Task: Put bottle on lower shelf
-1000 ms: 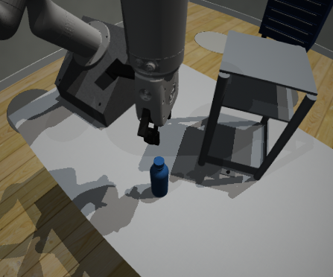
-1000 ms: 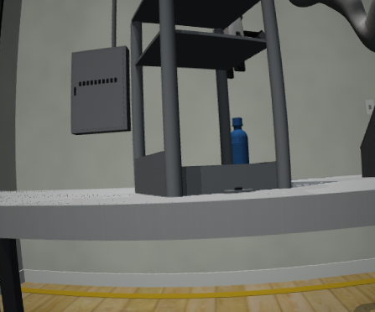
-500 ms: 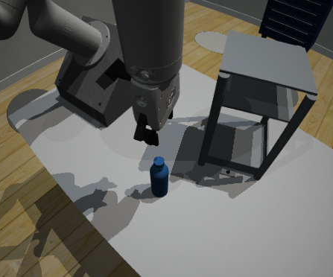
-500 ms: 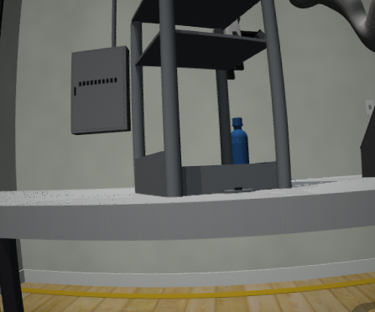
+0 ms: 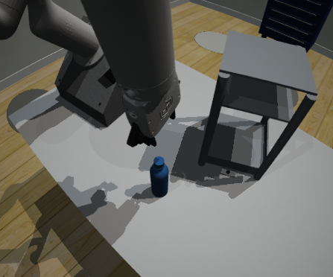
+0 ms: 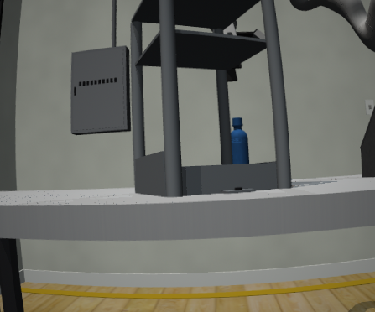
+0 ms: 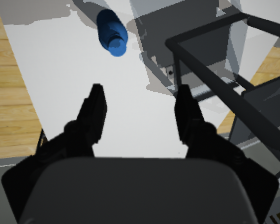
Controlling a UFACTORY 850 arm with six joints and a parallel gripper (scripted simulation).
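Observation:
The blue bottle stands upright, cap up, on the white table, left of the shelving unit. In the exterior view the bottle shows through the unit's posts, on the table beyond it. In the wrist view the bottle lies ahead of the fingers and slightly to the left. My gripper hangs above the table behind the bottle, apart from it. Its fingers are open with nothing between them. The lower compartment is empty.
The robot's base stands at the back left of the table. The unit's dark posts run close to the right finger in the wrist view. The table's left edge drops to a wooden floor.

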